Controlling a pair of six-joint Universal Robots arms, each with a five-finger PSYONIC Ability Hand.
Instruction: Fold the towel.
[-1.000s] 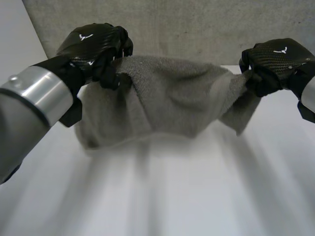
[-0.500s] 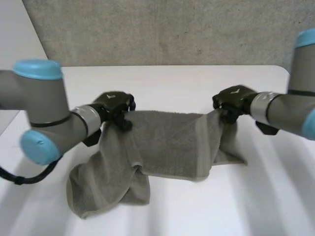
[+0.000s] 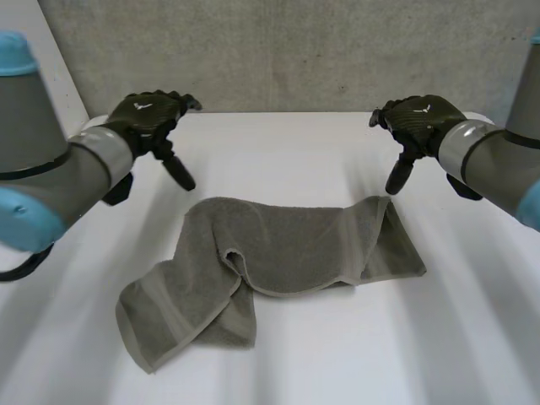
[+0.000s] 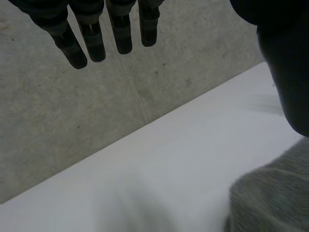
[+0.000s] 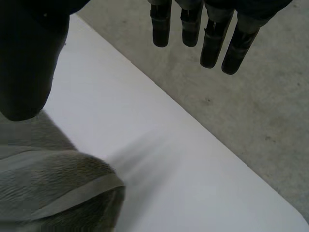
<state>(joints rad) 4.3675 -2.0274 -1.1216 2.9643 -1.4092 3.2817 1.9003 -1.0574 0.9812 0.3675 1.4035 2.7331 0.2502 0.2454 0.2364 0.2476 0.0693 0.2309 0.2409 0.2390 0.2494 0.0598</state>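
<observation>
A grey towel lies crumpled on the white table, its near left part bunched and hanging toward the front. My left hand hovers above the table beyond the towel's far left corner, fingers straight and holding nothing. My right hand hovers beyond the far right corner, also open and empty. In the left wrist view the fingers point away over the table, and a piece of towel shows below the thumb. In the right wrist view a towel edge lies below the thumb, with the fingers spread.
A grey wall rises behind the table's far edge. Bare table lies behind the towel and on both sides of it.
Both hands have let go of the towel's far corners and moved down. The towel has dropped flat onto the table.
</observation>
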